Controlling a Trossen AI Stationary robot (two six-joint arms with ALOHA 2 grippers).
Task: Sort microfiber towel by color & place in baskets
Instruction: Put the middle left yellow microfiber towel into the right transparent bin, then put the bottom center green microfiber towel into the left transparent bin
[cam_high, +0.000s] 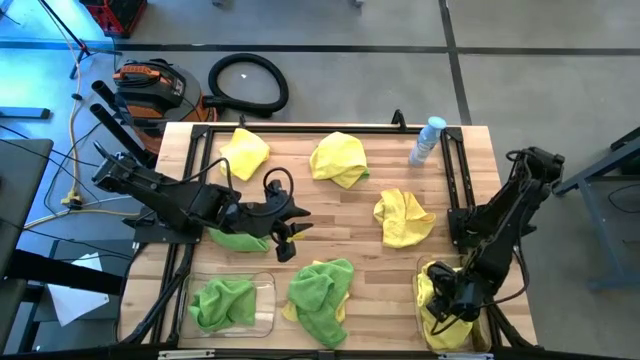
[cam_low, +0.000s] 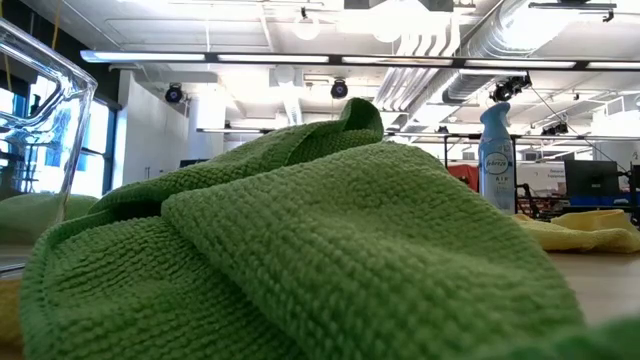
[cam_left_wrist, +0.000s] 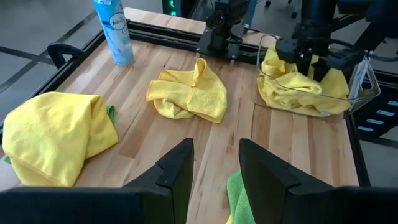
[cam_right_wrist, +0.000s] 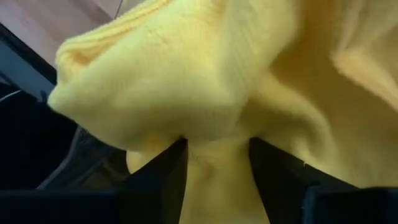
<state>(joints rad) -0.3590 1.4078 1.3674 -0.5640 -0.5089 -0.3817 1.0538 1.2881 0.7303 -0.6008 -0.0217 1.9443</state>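
My left gripper (cam_high: 287, 240) (cam_left_wrist: 216, 167) is open over the table's middle, just right of a lime green towel (cam_high: 238, 238), with bare wood between its fingers. My right gripper (cam_high: 450, 298) (cam_right_wrist: 217, 165) reaches down into the right basket (cam_high: 428, 270) (cam_left_wrist: 367, 81), opening to let go of a yellow towel (cam_high: 432, 312) (cam_right_wrist: 205, 81). The left basket (cam_high: 268, 292) holds a green towel (cam_high: 220, 302). Another green towel (cam_high: 322, 292) (cam_low: 300, 250) lies at the near edge over a yellow one. Three yellow towels (cam_high: 243, 152) (cam_high: 340, 158) (cam_high: 403, 217) lie on the far half. My right gripper has a bunched fold of the yellow towel (cam_right_wrist: 217, 155) between its two fingers (cam_right_wrist: 168, 171); the cloth narrows there and bulges beyond the fingertips. It comes from above, pointing down into the basket. The towel's lower part rests among the yellow cloth in the basket.
A light blue spray bottle stands at the far right of the table. Black frame rails (cam_high: 455, 180) run along both sides. A vacuum and hose (cam_high: 248, 82) lie on the floor beyond the far edge.
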